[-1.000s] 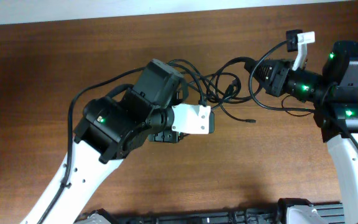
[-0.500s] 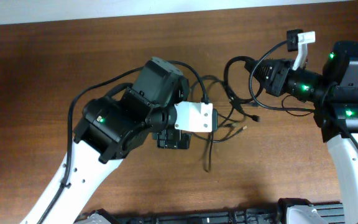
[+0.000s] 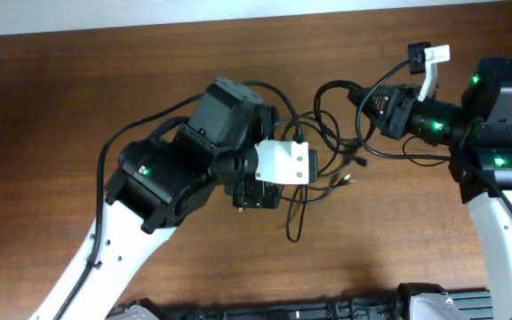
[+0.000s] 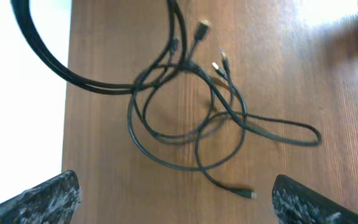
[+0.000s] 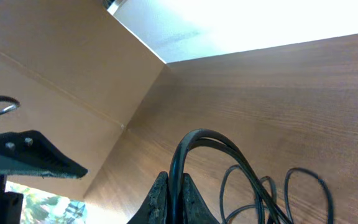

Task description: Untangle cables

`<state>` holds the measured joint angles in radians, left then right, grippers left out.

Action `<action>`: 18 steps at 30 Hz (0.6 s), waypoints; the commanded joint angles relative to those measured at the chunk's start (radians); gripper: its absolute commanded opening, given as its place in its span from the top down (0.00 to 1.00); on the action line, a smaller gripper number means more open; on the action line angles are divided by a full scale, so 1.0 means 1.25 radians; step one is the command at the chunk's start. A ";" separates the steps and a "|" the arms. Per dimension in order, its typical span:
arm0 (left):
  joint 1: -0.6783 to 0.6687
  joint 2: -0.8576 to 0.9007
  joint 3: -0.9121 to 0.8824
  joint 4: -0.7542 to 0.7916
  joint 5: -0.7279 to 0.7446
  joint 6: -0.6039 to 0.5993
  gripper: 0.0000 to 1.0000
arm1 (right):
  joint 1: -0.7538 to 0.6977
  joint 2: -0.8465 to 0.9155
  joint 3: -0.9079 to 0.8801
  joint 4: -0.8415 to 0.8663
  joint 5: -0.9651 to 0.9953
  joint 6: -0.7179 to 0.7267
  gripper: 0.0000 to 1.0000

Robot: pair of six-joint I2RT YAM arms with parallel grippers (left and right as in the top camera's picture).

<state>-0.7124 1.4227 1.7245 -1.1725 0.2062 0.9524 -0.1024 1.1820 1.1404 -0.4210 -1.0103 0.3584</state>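
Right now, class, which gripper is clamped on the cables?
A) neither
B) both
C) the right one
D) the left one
C: in the right wrist view the right gripper pinches a loop of the cables, while the left gripper stands wide open above the tangle, holding nothing.

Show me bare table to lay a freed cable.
Free: table left of the left arm; front strip between it and the right arm, below the cables. Crowded: centre, where the cables loop.

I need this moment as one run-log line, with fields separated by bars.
left gripper: jaws open, empty, over cables | right gripper: jaws shut on cables | cables: tangled loops on table
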 commanded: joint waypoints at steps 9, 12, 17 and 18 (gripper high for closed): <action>0.077 -0.016 0.009 0.142 -0.128 -0.356 0.01 | -0.003 -0.010 0.011 0.078 -0.016 0.089 0.96; 0.140 -0.016 0.009 0.170 -0.128 -0.470 0.01 | -0.002 -0.010 0.039 0.059 0.037 0.102 0.96; 0.208 -0.016 0.009 0.177 -0.127 -0.560 0.01 | -0.002 -0.010 0.135 -0.065 0.156 0.081 0.96; 0.215 -0.016 0.009 0.177 -0.127 -0.568 0.01 | -0.002 -0.010 0.160 -0.096 0.187 0.070 0.96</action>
<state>-0.4759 1.4227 1.7245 -0.9554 0.0547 0.3645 -0.1024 1.1824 1.2301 -0.4858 -0.9043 0.4679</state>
